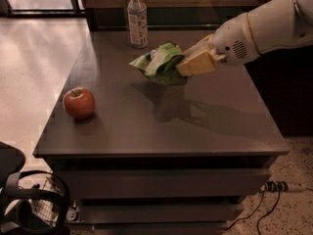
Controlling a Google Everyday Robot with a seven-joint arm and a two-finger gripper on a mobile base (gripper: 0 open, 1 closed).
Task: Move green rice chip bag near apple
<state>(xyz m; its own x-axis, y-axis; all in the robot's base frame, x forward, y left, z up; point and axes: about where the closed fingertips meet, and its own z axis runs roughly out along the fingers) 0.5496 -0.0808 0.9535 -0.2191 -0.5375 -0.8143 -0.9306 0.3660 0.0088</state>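
Crinkled glossy foil green rice chip bag point(157, 63) in smooth tan pincer point(182, 61) above dark satin bench point(146, 129), waxy-skinned apple point(78, 103), clear plastic bottle point(137, 19)

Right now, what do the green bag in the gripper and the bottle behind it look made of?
Green rice chip bag: likely thin foil or plastic film; it is crinkled, with shiny creases. Bottle: apparently clear plastic, see-through, with a white cap and label. The gripper, shut on the bag, holds it above the middle of the table.

Tan gripper point(188, 63), above the dark grey table point(146, 129), is clutching a green bag point(157, 62); apple point(78, 103) is showing red with yellowish patches.
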